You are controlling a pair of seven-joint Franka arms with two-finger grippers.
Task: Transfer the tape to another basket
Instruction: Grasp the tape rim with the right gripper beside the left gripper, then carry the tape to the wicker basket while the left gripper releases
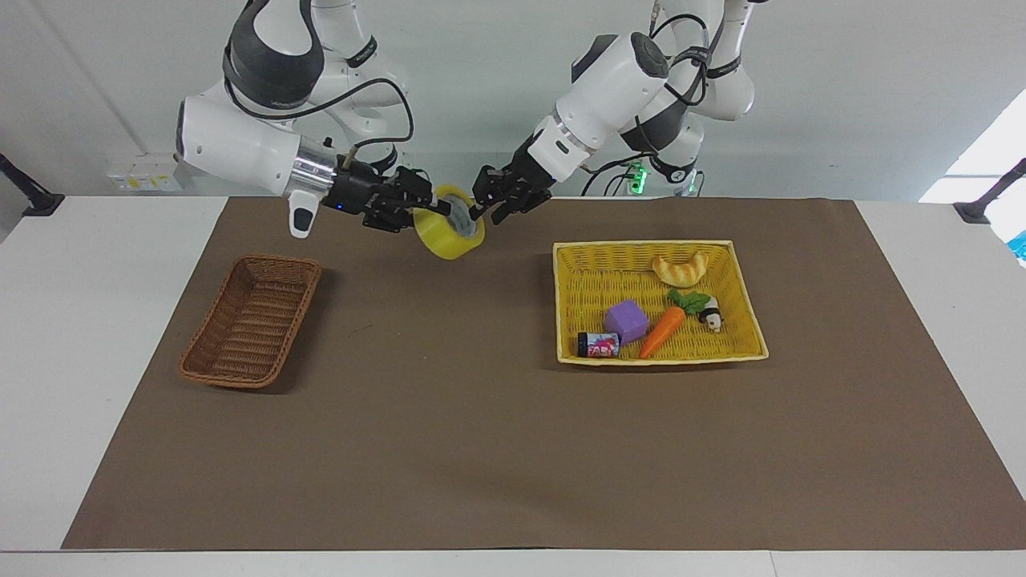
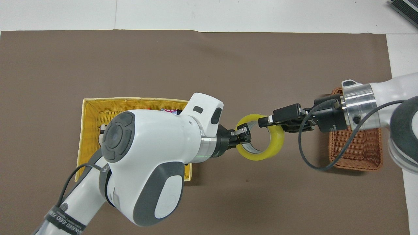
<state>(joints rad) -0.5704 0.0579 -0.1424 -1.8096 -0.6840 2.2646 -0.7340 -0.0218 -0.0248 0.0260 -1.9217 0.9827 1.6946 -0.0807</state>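
The yellow tape roll [image 1: 449, 234] hangs tilted in the air over the brown mat, between the two baskets. My right gripper [image 1: 425, 207] is shut on its rim; it also shows in the overhead view [image 2: 266, 122] gripping the tape [image 2: 261, 156]. My left gripper [image 1: 490, 200] is right beside the roll with its fingers spread, and no longer carries it; the overhead view shows the left gripper [image 2: 243, 135] at the roll's rim. The small brown wicker basket [image 1: 250, 320] [image 2: 356, 153] sits at the right arm's end of the table.
The yellow basket [image 1: 745, 340] [image 2: 86, 130] at the left arm's end holds a croissant [image 1: 680, 269], a purple cube [image 1: 627, 320], a carrot [image 1: 664, 330], a small can [image 1: 598, 344] and a panda toy [image 1: 710, 314].
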